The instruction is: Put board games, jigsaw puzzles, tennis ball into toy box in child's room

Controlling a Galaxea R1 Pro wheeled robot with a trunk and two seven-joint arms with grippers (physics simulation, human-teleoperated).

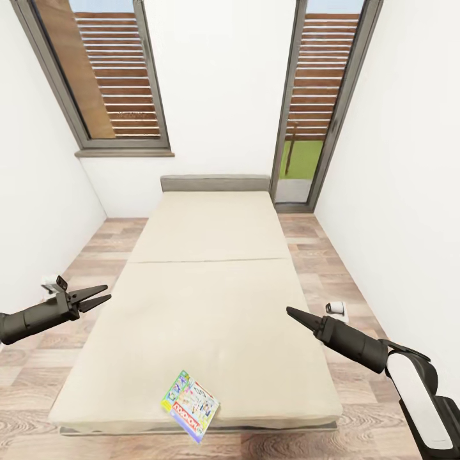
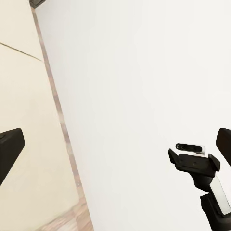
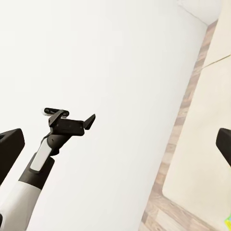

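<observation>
Both hands, left (image 1: 101, 295) and right (image 1: 291, 311), open, empty, flank board game (image 1: 190, 405).

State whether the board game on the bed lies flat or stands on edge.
Flat: the board game lies cover-up on the bed, near its foot edge.

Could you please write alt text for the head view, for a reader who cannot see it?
A colourful board game lies near the foot edge of a beige bed in a narrow white room with two tall windows. The left gripper hangs open over the floor left of the bed, and the right gripper points over its right edge.
</observation>
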